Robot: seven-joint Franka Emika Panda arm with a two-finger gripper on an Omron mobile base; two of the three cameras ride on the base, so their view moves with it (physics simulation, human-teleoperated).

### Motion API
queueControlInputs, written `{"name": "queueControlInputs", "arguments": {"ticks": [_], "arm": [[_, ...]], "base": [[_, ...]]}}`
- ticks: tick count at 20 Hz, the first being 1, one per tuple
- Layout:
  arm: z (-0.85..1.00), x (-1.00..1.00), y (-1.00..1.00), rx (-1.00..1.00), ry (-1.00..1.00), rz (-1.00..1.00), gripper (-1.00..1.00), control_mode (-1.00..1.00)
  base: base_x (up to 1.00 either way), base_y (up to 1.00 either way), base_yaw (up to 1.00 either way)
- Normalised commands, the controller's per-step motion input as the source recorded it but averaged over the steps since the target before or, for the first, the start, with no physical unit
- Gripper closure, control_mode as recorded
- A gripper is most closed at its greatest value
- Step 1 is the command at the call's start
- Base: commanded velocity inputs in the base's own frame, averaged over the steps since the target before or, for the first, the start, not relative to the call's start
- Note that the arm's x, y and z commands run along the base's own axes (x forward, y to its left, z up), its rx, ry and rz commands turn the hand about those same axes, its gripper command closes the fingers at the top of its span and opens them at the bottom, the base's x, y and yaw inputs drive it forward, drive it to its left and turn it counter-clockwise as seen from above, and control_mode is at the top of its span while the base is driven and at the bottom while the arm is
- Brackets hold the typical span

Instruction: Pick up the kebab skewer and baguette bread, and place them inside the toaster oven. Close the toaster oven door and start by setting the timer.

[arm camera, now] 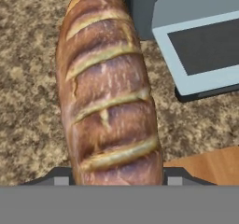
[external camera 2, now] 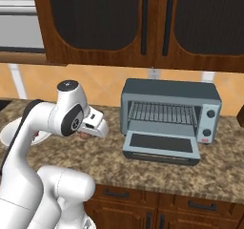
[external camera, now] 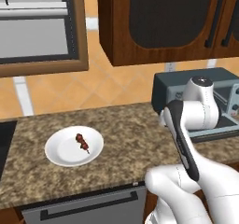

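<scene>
Orange-brown bread (arm camera: pixel 108 92) sits clamped in the end effector (external camera 2: pixel 95 126), carried above the countertop (external camera 2: pixel 109 151) just left of the oven (external camera 2: pixel 170 120), whose door (external camera 2: pixel 162 146) lies open (ready for loading). The skewer (external camera: pixel 82 142) waits on its plate (external camera: pixel 58 154).
</scene>
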Motion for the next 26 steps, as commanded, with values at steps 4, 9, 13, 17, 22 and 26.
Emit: {"name": "queueControlInputs", "arguments": {"ticks": [4, 9, 13, 17, 22, 26], "arm": [[0.00, 0.00, 0.00, 0.00, 0.00, 0.00, 1.00, 1.00], [0.00, 0.00, 0.00, 0.00, 0.00, 0.00, 1.00, 1.00], [0.00, 0.00, 0.00, 0.00, 0.00, 0.00, 1.00, 1.00], [0.00, 0.00, 0.00, 0.00, 0.00, 0.00, 1.00, 1.00], [0.00, 0.00, 0.00, 0.00, 0.00, 0.00, 1.00, 1.00], [0.00, 0.00, 0.00, 0.00, 0.00, 0.00, 1.00, 1.00]], "base": [[0.05, -0.54, 0.01], [0.12, -0.04, 0.03], [0.23, 0.00, 0.00], [0.03, 0.00, 0.00], [0.00, 0.00, 0.00], [0.00, 0.00, 0.00]]}}
